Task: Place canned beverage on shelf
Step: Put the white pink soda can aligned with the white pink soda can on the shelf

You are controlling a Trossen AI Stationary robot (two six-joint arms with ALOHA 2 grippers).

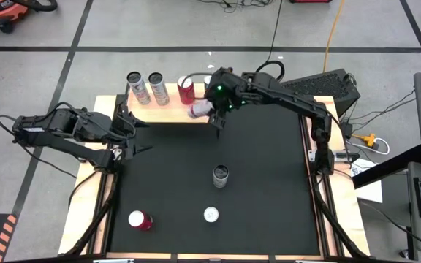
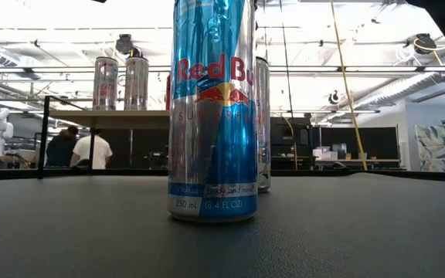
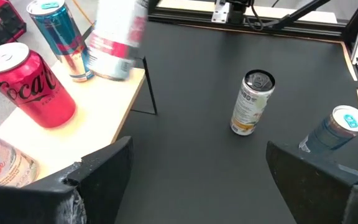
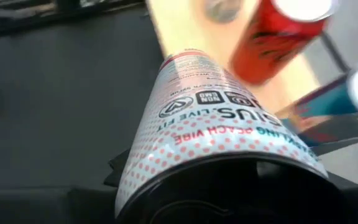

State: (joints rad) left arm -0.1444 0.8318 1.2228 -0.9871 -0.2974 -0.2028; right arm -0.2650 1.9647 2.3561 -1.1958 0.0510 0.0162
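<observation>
Right now the right gripper point(image 1: 209, 109) grips a white can point(image 1: 199, 109), tilted, over the shelf point(image 1: 168, 112) edge by the red can point(image 1: 186, 90). Next: upright it, probably lower, release. Left gripper point(image 1: 126, 131) waits, open.

Bright overhead light; blurred wrist views.
</observation>
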